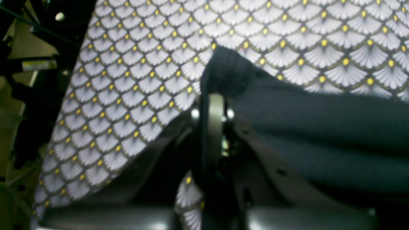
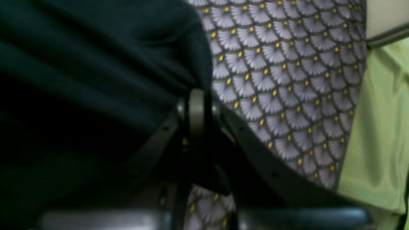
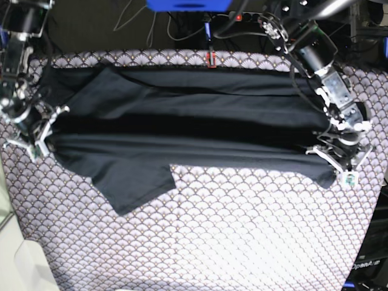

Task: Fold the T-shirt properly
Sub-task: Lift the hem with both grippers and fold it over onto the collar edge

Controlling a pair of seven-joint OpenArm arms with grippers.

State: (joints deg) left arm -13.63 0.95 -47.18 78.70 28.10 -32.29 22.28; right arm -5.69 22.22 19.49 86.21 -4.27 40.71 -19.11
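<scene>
The black T-shirt (image 3: 194,115) lies stretched sideways across the table, with a long fold ridge running along its middle. One sleeve (image 3: 136,185) sticks out toward the front. My left gripper (image 3: 332,159) is at the shirt's right end, shut on the dark fabric. In the left wrist view its fingers (image 1: 214,105) pinch a bunched corner of the T-shirt (image 1: 319,127). My right gripper (image 3: 48,130) is at the shirt's left end. In the right wrist view its fingers (image 2: 196,105) are shut on the edge of the T-shirt (image 2: 96,64).
A white-grey scallop-patterned cloth (image 3: 242,236) covers the table under the shirt. A pale green sheet (image 2: 377,127) hangs past the table edge by the right gripper. Cables and a small red object (image 3: 211,59) sit at the back edge.
</scene>
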